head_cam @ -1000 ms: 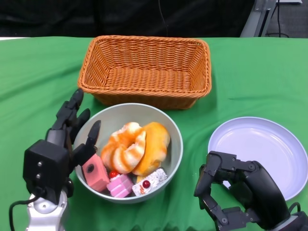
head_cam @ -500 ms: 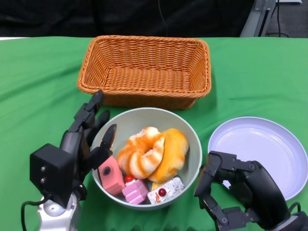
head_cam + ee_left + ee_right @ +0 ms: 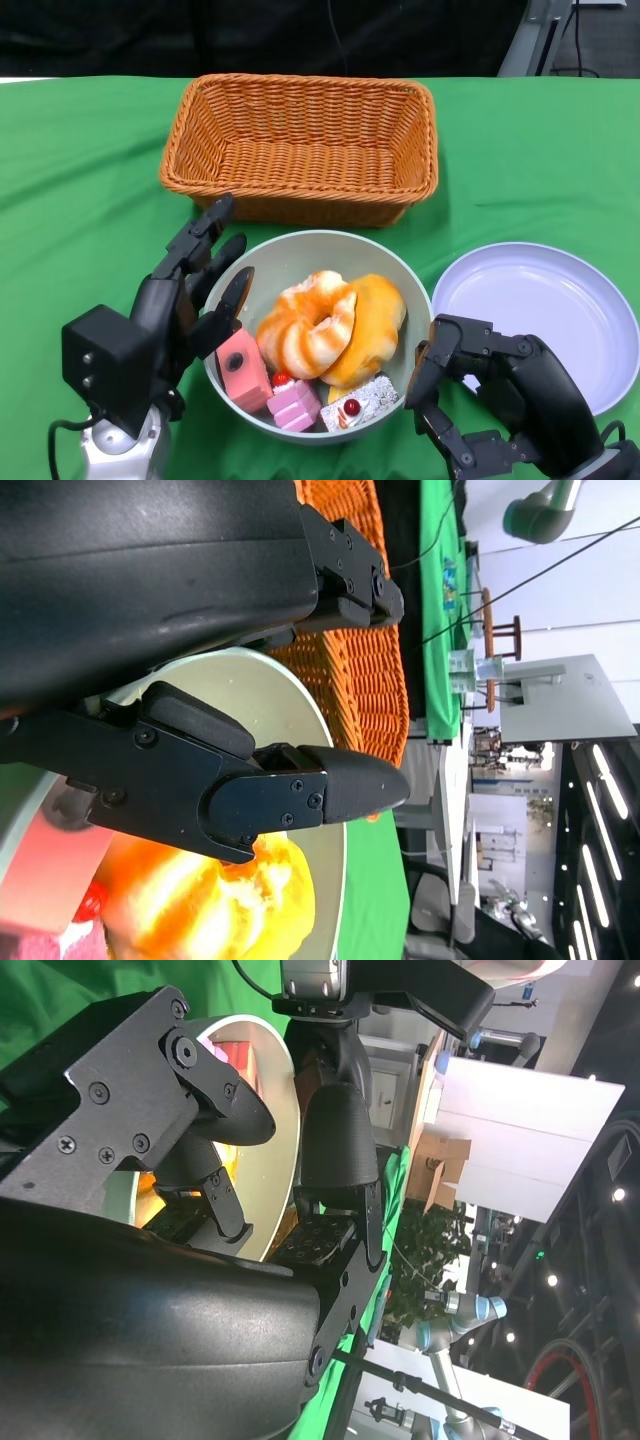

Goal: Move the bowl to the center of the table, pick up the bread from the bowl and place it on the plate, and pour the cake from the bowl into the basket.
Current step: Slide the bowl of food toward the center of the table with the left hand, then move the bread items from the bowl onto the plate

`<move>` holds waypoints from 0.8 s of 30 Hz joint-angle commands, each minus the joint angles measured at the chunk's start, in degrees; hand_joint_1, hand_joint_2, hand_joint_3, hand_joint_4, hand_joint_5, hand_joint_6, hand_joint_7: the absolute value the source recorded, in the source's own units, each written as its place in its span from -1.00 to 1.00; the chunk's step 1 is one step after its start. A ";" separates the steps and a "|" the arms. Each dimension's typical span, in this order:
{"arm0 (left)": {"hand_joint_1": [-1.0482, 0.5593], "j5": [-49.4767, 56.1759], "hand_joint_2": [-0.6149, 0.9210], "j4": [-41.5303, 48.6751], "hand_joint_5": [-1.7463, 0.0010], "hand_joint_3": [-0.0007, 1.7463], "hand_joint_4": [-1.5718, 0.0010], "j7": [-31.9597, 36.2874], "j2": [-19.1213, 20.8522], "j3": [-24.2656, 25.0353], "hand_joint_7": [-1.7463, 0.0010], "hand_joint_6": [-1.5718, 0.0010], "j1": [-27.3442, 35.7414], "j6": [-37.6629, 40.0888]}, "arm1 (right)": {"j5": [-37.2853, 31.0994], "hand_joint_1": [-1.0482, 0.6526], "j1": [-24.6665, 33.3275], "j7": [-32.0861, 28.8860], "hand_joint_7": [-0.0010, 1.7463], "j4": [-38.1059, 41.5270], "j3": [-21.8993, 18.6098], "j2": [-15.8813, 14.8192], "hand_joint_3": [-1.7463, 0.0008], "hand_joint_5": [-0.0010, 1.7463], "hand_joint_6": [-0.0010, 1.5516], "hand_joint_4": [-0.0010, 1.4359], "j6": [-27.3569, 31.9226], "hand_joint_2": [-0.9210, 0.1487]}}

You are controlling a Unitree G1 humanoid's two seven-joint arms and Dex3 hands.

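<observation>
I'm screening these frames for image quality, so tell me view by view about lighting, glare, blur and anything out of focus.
Head view: even lighting, sharp; soft shadows under the basket and bowl; mild sheen on the plate. Right wrist view: the right hand close up fills the frame, with bright ceiling lights behind. Left wrist view: the bread is blurred and overexposed beside the left hand.

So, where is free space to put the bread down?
The white plate is bare, beside the right hand. The basket is bare inside too. It is crowded in the bowl, which the left hand is beside and which almost meets basket and plate.
</observation>
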 commanded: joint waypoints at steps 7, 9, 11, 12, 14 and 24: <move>-0.34 0.16 1.00 -1.50 0.88 -0.79 0.08 1.10 4.03 1.95 0.93 0.17 -2.11 -5.76 | 1.78 0.26 0.49 0.80 0.57 -0.46 -1.23 -1.33 -0.45 0.88 -0.05 0.17 -0.97 -0.04; -0.32 0.16 1.00 -1.36 0.87 -0.80 0.03 0.59 5.04 2.08 0.91 0.11 -2.53 -6.59 | 1.80 0.25 0.58 0.97 0.56 -0.96 -1.51 -1.72 -0.44 0.87 -0.05 0.17 -0.89 -0.04; -0.24 0.29 1.00 -0.91 0.84 -0.82 -0.12 -0.05 6.95 2.49 0.91 -0.04 -3.17 -8.30 | 1.98 0.22 0.63 1.51 0.54 -1.91 -1.96 -2.62 -0.42 0.83 -0.05 0.17 -0.96 -0.05; -0.18 0.09 1.00 -0.64 0.82 -0.83 -0.19 -0.46 7.68 2.75 0.90 -0.11 -3.41 -8.91 | 2.03 0.22 0.57 1.79 0.53 -2.25 -2.13 -3.03 -0.40 0.81 -0.06 0.17 -1.16 -0.06; -0.13 0.11 1.00 -0.18 0.80 -0.85 -0.28 -0.37 8.69 3.20 0.89 -0.19 -3.71 -9.72 | 2.05 0.21 0.63 1.94 0.51 -3.12 -2.38 -3.59 -0.38 0.79 -0.06 0.18 -1.02 -0.06; 0.20 -4.51 1.00 4.82 -0.14 -0.56 -0.26 -6.36 10.58 5.54 0.83 -0.64 -7.15 -10.39 | -1.23 -0.03 1.29 2.25 0.16 -15.22 -3.32 -8.81 0.06 0.64 -0.02 0.10 5.73 -0.28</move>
